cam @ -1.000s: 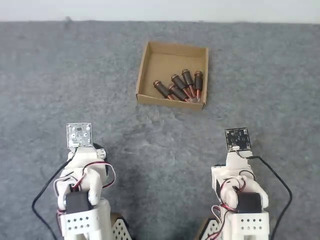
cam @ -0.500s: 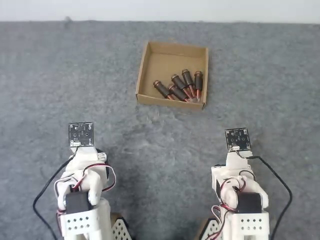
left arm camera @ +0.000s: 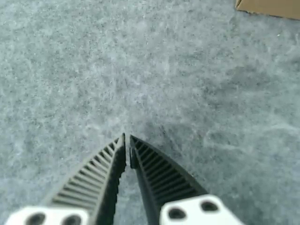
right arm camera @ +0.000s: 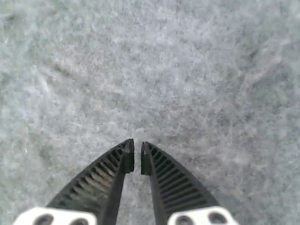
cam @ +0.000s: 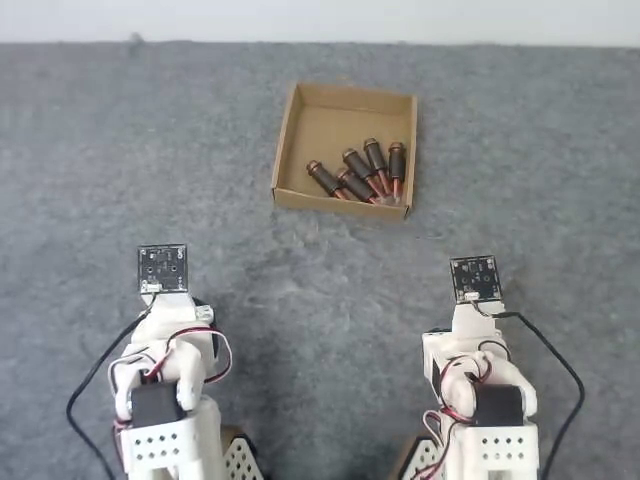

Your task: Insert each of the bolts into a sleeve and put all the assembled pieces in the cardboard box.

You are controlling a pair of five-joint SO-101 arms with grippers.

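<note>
Near the table's far edge, the cardboard box holds five assembled bolts. Back at the near edge, the left claw has shifted slightly and settled (the right claw unmoved). Both are almost closed and empty, so the job looks finished.

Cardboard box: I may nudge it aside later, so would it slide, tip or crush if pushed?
The cardboard box is low and wide, so it would likely slide, not tip. Its thin walls may flex. The assembled pieces lying loose inside are cylinders and would probably roll.
</note>
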